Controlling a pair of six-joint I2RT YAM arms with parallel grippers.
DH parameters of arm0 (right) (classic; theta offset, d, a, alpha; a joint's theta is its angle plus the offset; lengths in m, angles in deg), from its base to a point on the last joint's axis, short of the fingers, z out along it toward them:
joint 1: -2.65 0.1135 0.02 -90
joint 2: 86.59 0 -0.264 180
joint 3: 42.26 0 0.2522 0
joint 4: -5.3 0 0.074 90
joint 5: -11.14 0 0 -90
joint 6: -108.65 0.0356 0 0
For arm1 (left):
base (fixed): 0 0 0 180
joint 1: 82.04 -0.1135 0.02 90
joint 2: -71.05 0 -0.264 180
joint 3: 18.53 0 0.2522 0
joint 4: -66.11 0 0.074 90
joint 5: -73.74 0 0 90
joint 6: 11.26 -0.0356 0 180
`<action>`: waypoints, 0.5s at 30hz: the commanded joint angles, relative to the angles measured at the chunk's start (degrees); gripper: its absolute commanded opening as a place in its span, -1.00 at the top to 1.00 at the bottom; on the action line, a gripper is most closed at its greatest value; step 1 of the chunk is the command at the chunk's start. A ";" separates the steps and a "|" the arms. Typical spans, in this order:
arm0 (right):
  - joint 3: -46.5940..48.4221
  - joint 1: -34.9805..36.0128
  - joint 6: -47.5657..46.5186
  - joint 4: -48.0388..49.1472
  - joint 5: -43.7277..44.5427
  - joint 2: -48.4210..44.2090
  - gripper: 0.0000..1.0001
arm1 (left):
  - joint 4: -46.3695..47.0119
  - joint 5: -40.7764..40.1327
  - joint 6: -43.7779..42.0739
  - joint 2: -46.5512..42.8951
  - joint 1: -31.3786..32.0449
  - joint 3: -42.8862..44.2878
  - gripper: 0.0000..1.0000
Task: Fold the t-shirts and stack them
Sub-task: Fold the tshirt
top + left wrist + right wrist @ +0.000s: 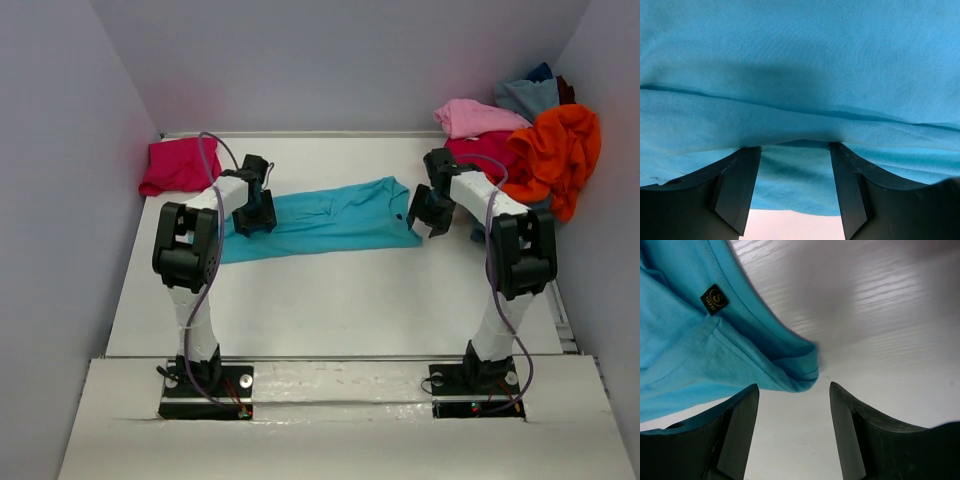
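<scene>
Jaws spread at each end of turquoise t-shirt (pixel 330 220).

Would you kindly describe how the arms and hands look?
The left arm and right arm are white with bulky black joints and black bases, each trailed by a thin purple-grey cable. The left hand and right hand have two black wedge-shaped fingers.

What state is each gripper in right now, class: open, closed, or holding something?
Left gripper: open, fingers spread over the turquoise t-shirt.
Right gripper: open, holding nothing.
</scene>
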 commanded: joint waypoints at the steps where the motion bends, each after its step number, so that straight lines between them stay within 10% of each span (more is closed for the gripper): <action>1: 3.48 2.86 1.00 3.29 -7.64 1.11 -0.27 | -3.70 -2.65 -0.41 -0.59 -1.54 -3.37 -0.41; 15: -4.67 5.77 2.59 6.36 -9.67 3.75 -0.24 | -4.84 -2.47 -0.41 0.82 -1.54 -0.74 -0.41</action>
